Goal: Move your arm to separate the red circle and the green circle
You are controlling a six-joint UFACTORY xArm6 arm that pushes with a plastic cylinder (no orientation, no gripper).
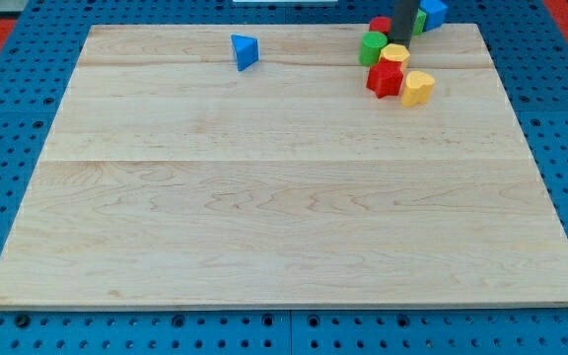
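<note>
Red circle (380,25) and green circle (373,47) crowd the bench's (264,197) top-right edge; my tip (399,39), a bare rod holding nothing, sits beside them. Yellow blocks (417,88) and red star (385,79) hem them below; leftward lies open.

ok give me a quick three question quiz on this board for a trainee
1. True or false: the blue triangular block stands alone, apart from the cluster at the view's top right.
2. Which block lies farthest toward the view's right within the cluster on the wooden board: A) the red star-shaped block, B) the yellow heart-shaped block, C) the green round block?
3. Fill in: my tip sits just above the yellow ____ block.

Key: 1 true; 2 B; 3 hexagonal. The red round block shows only partly behind the rod, touching the green one.
</note>
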